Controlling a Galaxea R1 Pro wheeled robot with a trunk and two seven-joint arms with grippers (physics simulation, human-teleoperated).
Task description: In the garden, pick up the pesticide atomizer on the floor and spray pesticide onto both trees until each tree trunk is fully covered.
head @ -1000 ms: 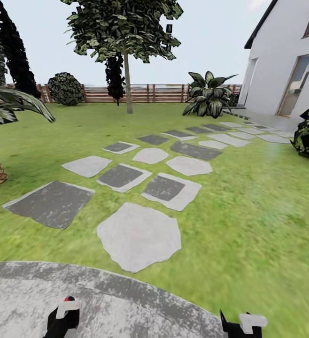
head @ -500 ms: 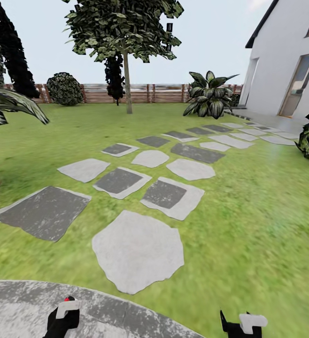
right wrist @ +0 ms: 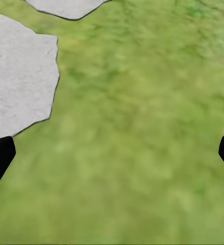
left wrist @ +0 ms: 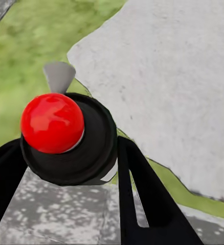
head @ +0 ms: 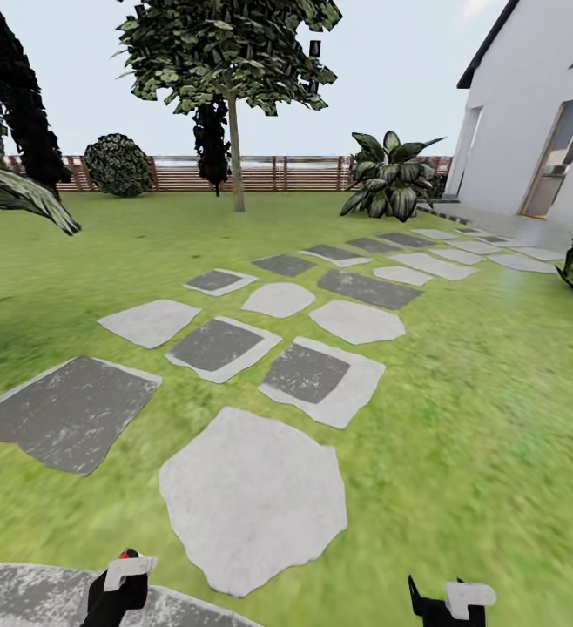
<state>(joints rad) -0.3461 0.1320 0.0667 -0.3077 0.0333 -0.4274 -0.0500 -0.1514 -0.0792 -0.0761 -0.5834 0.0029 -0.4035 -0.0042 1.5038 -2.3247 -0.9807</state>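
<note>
The stepping stones point(head: 253, 496) had slid nearer as we rolled forward. Our left gripper point(left wrist: 66, 168) clamped the red-capped atomizer point(left wrist: 53, 122); our right gripper point(right wrist: 112, 153) hung wide apart, empty, over grass point(right wrist: 142, 127).

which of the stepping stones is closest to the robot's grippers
The big pale grey rounded stone just ahead of both grippers, lowest in the head view. The others lie farther up the path; several of those have dark square centres, while this one is plain light grey.

atomizer point(left wrist: 66, 135): black round body, glossy red ball top, grey nozzle, clamped between left gripper point(left wrist: 66, 168) black jaws | tree point(head: 230, 52): blocky dark green canopy, slim pale upright trunk point(head: 236, 157), far lawn point(head: 461, 392) edge near fence point(head: 260, 172)
</note>
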